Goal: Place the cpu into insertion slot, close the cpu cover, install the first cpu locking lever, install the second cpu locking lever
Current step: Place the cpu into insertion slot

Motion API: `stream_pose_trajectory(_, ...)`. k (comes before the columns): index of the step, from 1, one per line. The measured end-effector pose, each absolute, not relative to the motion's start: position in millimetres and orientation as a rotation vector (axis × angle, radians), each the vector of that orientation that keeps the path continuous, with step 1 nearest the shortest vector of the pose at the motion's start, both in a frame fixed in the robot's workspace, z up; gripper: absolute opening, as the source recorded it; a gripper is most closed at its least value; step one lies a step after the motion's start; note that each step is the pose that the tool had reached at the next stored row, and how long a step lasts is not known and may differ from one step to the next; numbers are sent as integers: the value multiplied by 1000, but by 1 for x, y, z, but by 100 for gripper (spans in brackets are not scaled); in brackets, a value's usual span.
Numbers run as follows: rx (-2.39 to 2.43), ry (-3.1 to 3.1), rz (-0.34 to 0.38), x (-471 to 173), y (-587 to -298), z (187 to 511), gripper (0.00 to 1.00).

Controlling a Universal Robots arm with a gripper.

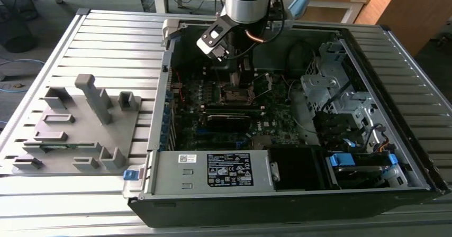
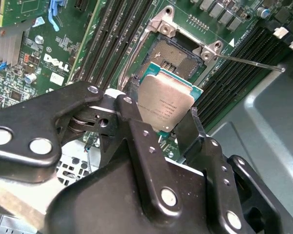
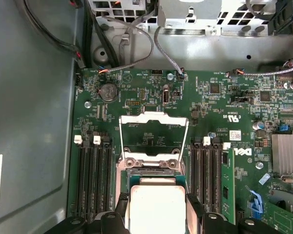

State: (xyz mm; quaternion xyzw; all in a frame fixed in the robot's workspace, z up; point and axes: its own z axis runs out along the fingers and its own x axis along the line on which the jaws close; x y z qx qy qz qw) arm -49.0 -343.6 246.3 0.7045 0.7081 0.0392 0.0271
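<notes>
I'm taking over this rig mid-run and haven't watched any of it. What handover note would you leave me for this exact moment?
End effector: shut on the cpu, gripping two opposite edges and holding it over the insertion slot.
Cpu cover: swung open, clear of the slot.
Done: cpu grasped and positioned over the slot.
Left: cpu not yet seated; cover not closed; neither locking lever installed. One lever rod sticks out away from the socket.
</notes>
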Motion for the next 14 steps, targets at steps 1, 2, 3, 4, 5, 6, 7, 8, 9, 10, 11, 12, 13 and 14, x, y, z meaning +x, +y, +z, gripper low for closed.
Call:
stream_pose_trajectory(1,2176,2187,121,-49,-344,246,54)
stream_pose_trajectory(2,2176,2187,120,-49,-344,246,54)
stream_pose_trajectory(3,2176,2187,120,-49,-344,246,54)
stream_pose_trajectory(4,2178,2189,115,-49,-344,246,54)
stream_pose_trajectory(5,2183,2193,106,-49,-344,246,54)
stream_pose_trajectory(6,2188,2199,95,-49,-344,246,54)
stream_pose_trajectory(7,2189,2200,93,-49,-344,246,54)
stream_pose_trajectory(8,2189,2200,92,-49,-344,246,54)
stream_pose_trajectory(9,2189,2200,92,-49,-344,246,54)
stream_pose_trajectory(10,2190,2200,92,-49,-344,246,54)
stream_pose_trajectory(11,2190,2200,92,-49,-344,246,54)
stream_pose_trajectory(12,2190,2201,93,-49,-344,245,54)
stream_pose_trajectory(13,2189,2202,94,-49,-344,245,54)
stream_pose_trajectory(14,2187,2205,95,-49,-344,244,54)
